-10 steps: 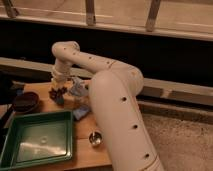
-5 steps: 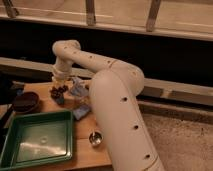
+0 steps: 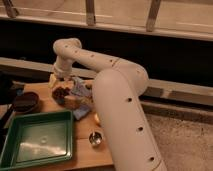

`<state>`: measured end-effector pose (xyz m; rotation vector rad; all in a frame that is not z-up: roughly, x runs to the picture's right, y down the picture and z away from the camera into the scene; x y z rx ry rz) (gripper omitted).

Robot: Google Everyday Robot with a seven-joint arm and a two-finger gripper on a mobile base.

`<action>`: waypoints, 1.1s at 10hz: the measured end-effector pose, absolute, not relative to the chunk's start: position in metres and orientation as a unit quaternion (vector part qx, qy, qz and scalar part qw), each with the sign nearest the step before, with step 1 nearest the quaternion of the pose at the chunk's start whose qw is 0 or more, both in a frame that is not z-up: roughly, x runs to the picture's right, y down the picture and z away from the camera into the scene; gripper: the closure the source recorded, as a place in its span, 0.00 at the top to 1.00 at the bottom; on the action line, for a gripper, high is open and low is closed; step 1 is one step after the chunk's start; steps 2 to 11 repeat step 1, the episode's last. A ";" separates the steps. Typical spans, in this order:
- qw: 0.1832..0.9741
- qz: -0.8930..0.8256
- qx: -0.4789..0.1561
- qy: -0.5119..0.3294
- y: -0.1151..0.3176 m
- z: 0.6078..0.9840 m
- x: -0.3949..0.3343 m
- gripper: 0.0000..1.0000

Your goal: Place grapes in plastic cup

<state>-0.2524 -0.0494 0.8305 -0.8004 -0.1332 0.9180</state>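
Tray first: green tray (image 3: 11, 150) at the near edge of the counter (image 3: 87, 155) looks empty. Steel cup (image 3: 95, 138) stands just right of it, upright, contents not readable. Flat blue block (image 3: 81, 113) lies beyond that, half behind the arm. Dark brown bowl (image 3: 25, 101) sits at the left edge, nothing visible inside.

Mid-counter clutter: grapes (image 3: 61, 93) are a dark reddish clump sitting in the top of the grey-blue plastic cup. A tan block (image 3: 71, 102) is just beside them on the right. Something pale blue is just behind and right of the grapes, close to them (its outline is vague, so I can't say what it is). No purple shows in it.

Gripper (image 3: 61, 81) hangs directly over the grapes, well clear of them. It is wide open, not closed on the bunch.

Change over the last second: the gripper has opened wider and risen a little. Grapes and cup sit where they were. My read: it has opened and is moving up slowly. Transfer to the cup looks done. The crowding there risks knocking it.
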 end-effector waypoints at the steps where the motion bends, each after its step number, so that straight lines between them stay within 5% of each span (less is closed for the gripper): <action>1: 0.817 0.436 -0.372 -0.064 -0.051 0.831 -0.250 0.80; 11: 0.817 0.436 -0.372 -0.064 -0.051 0.831 -0.250 0.80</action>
